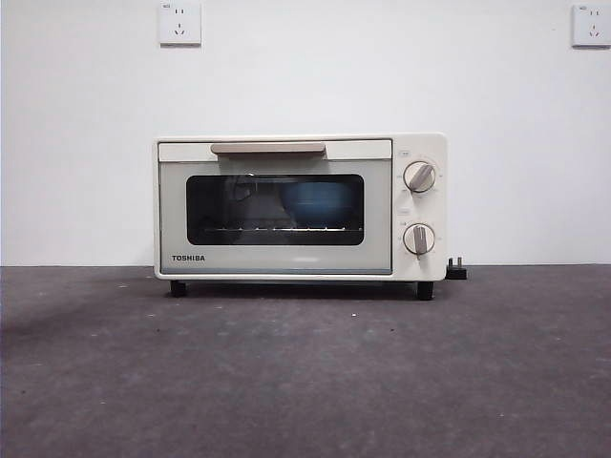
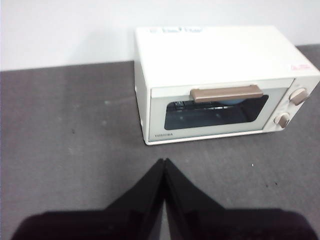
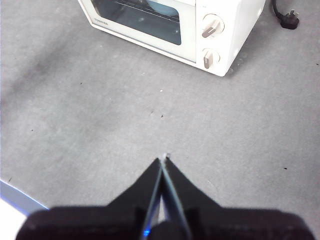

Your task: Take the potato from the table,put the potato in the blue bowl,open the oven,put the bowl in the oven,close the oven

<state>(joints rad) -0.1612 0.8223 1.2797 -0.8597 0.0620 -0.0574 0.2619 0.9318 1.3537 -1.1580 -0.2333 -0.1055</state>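
Dark grey speckled counter (image 1: 305, 382) bare in front. Cream-white boxy toaster oven (image 1: 286, 205) at the back, door shut, beige bar handle (image 1: 267, 148) running crosswise. Glossy blue bowl (image 1: 317, 202) sits inside on the rack; potato not visible, presumably in it. Both my left fingers (image 2: 164, 161) and right fingers (image 3: 164, 159) pressed together, empty, well short of the oven. Task looks done.

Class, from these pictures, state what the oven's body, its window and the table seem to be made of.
Oven body: probably painted metal, smooth cream and evenly matte. Window: dark glass, as the blue bowl shows through it. Table: dark grey, speckled, matte; material unclear.
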